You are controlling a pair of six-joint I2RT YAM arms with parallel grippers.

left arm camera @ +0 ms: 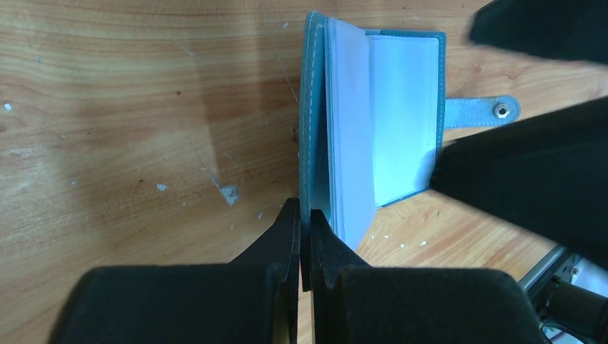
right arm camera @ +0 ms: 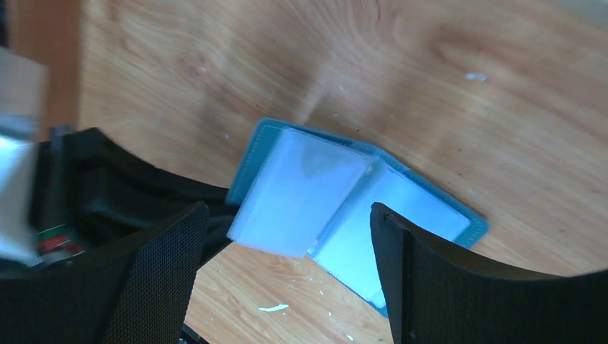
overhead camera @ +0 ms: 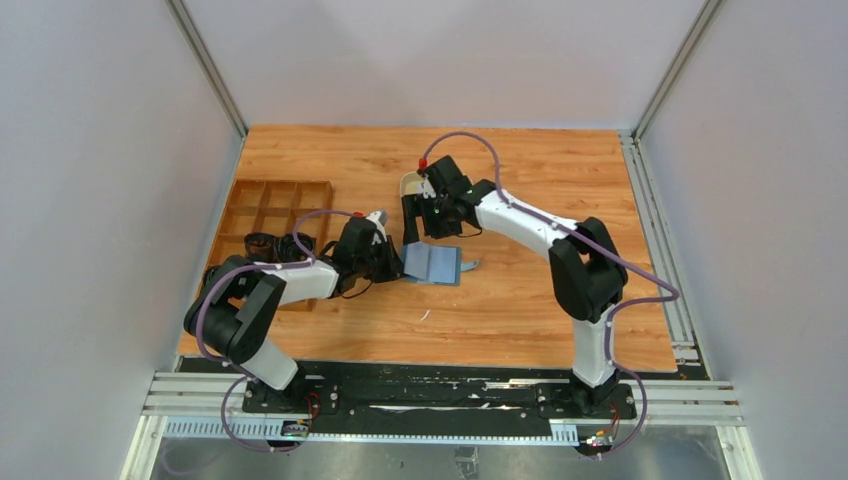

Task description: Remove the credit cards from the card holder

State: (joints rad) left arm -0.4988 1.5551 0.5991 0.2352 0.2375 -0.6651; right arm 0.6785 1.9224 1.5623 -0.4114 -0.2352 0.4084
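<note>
The teal wallet [overhead camera: 432,262] lies open on the wooden table [overhead camera: 540,170], roughly in the middle, between the two arms. The left arm [overhead camera: 300,282] reaches in from the left. The left jaws are pinched shut on the edge of the wallet's left-hand cover, which stands tilted up off the table. Pale, glossy leaves [left arm camera: 351,136] fan up from the fold, and I cannot tell whether cards sit inside them. The snap tab [left arm camera: 482,112] sticks out flat from the other cover. The right arm [overhead camera: 520,222] comes in from the right. The right jaws hang spread wide over the wallet, gripping nothing. A beige tray [overhead camera: 408,184] sits just behind them, and a brown compartment box [overhead camera: 275,205] lies well off to the left.
</note>
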